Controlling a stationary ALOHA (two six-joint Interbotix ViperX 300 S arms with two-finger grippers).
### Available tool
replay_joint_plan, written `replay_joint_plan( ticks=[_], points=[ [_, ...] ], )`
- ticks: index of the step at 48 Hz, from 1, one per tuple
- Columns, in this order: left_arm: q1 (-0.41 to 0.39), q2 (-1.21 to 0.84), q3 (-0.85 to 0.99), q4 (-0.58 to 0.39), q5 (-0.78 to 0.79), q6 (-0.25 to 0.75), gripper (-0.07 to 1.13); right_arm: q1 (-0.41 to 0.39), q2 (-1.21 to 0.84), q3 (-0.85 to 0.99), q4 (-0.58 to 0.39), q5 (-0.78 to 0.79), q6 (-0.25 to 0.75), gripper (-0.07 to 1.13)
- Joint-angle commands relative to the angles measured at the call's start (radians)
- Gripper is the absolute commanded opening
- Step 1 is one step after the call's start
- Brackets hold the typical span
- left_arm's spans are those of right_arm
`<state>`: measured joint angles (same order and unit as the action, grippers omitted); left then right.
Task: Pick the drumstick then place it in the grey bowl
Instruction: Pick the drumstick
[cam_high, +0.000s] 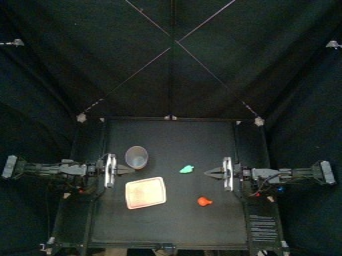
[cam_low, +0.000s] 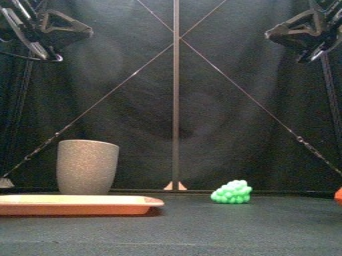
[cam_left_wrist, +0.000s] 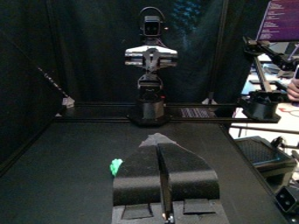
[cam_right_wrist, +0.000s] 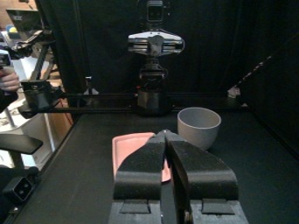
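Left pincer (cam_left_wrist: 159, 142) and right pincer (cam_right_wrist: 167, 136) sit pressed together; the drumstick (cam_high: 205, 201), well apart from the grey cup (cam_high: 136, 155), may roll if nudged.

There's the drumstick (cam_high: 205, 201), a small red-orange piece lying on the table, right of centre and nearer the front edge. Over to the bowl (cam_high: 136, 155): tall, grey, speckled, standing upright with its mouth up, left of centre and closer to the back edge. The two are well apart, and the drumstick is not in the bowl.
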<state>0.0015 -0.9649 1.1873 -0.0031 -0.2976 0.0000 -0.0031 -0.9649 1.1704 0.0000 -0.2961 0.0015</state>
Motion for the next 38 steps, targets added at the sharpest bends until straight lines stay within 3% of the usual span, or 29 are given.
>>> replay_joint_plan(
  ticks=[1,7,14,25,30,38],
  points=[
    [0.012,0.014,-0.011,0.002,0.014,0.000,0.02,0.006,0.031,0.009,0.026,0.026,0.017,0.06],
    [0.014,0.014,-0.012,0.000,0.038,-0.002,0.00,0.006,0.061,0.012,0.117,0.219,0.064,0.06],
    [0.023,0.014,-0.011,0.000,0.044,0.000,0.00,0.034,0.083,-0.021,0.224,0.557,0.141,0.06],
    [0.057,0.017,-0.006,0.000,0.044,0.002,0.00,0.066,0.126,-0.092,0.249,0.951,0.245,0.06],
    [0.069,0.018,0.002,0.000,0.044,0.000,0.00,0.103,0.156,-0.123,0.238,1.026,0.279,0.06],
    [0.075,0.020,0.009,0.000,0.044,0.002,0.00,0.221,0.222,-0.143,0.206,0.948,0.305,0.06]
  ],
)
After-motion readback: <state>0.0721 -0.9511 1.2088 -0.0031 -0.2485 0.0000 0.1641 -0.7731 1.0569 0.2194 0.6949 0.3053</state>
